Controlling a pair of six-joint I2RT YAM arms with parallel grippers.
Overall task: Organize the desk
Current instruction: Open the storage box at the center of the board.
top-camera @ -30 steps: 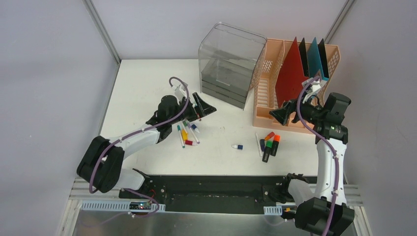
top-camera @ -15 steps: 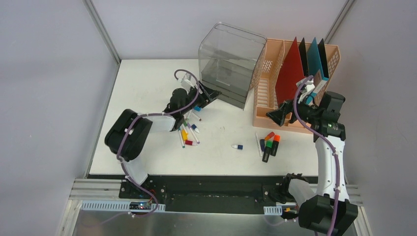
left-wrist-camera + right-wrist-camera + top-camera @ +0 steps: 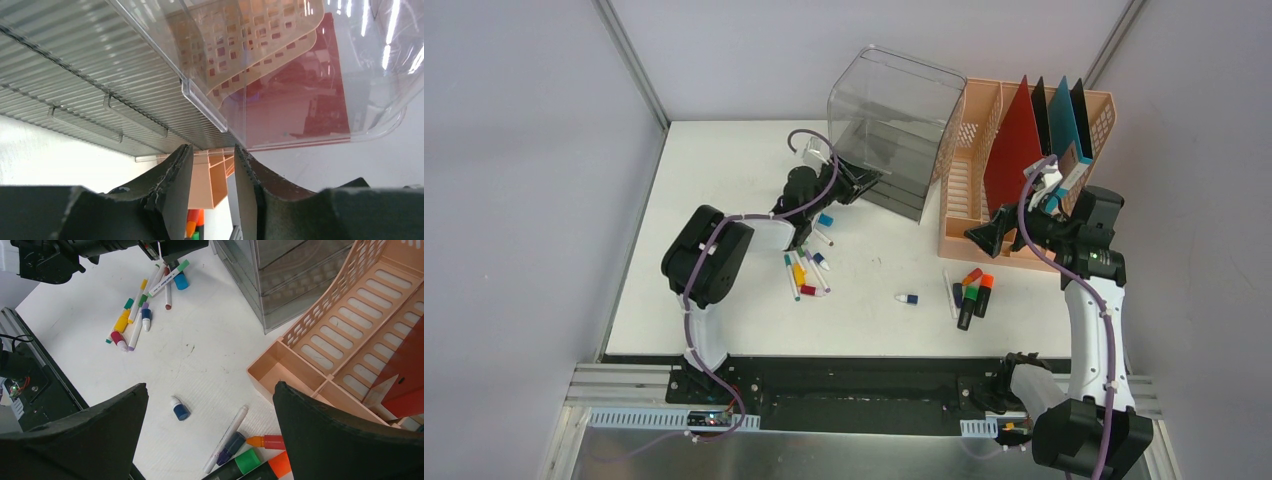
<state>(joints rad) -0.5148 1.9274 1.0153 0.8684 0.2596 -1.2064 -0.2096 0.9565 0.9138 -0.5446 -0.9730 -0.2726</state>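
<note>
White worktop [image 3: 724, 170] across the middle of the top view, with a black and metal rail along its lower edge. At upper centre, on its far part, a clear drawer unit [image 3: 889, 125] with grey drawers stacked low inside. Cannot tell their contents through the ribbed fronts.

Just right of it, a peach slotted file rack [image 3: 962, 195]; cannot tell whether the two touch. Holds upright in its rear slots a red folder [image 3: 1016, 150], a teal folder [image 3: 1062, 115] and two black folders [image 3: 1041, 108].

Loose on the worktop, in no container:
- a cluster of markers [image 3: 804, 265] at centre left
- a single small blue-and-white marker [image 3: 908, 298] at centre
- a bunch of highlighters [image 3: 972, 290] to its right, below the rack

Left claw [image 3: 864, 182] at the lower left corner of the drawer unit. In the left wrist view, fingers [image 3: 172, 190] a narrow gap apart with nothing between them, tips just under a clear drawer lip.

Right claw [image 3: 984, 232] spread wide and empty, by the rack's front left corner, above the worktop.
</note>
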